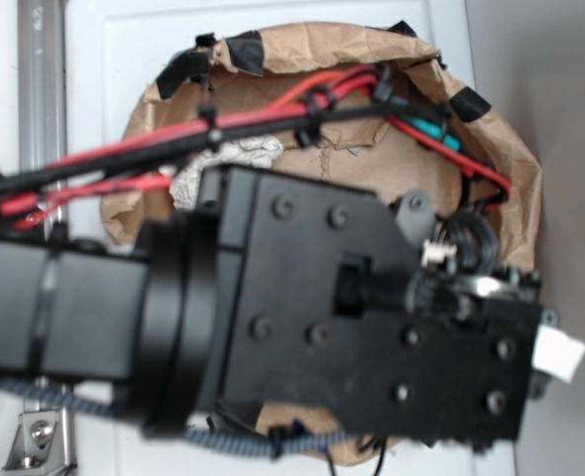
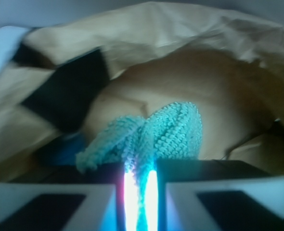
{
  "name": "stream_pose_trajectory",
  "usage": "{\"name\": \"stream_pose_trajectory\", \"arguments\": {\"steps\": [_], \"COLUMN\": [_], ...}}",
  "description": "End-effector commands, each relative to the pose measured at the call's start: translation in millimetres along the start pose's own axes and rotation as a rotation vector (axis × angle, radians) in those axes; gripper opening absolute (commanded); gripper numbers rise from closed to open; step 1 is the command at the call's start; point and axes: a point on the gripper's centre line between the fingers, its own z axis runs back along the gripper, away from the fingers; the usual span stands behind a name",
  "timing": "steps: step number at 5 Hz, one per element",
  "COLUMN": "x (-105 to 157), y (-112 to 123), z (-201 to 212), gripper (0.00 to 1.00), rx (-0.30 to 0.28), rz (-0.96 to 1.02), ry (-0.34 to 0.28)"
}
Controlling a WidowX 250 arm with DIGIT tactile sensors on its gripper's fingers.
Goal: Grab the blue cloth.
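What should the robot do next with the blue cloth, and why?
Probably lift straight up a little. In the wrist view the pincer looks nearly shut, with a fold of the blue cloth pinched in the narrow gap between its fingers. The rest of the cloth sits inside the brown paper bag, so rising should pull it free.

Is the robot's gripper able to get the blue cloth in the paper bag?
Probably yes. In the wrist view the gripper already has its jaws pinched around a fold of the blue cloth, with nothing between them inside the paper bag.
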Motion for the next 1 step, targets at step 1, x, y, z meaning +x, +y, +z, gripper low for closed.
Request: {"name": "stream_pose_trajectory", "arguments": {"steps": [1], "x": [-18.9], "y": [8.8], "z": [32.7], "gripper": [0.00], "rx": [0.023], "rz": [0.091], "ry": [-0.054]}}
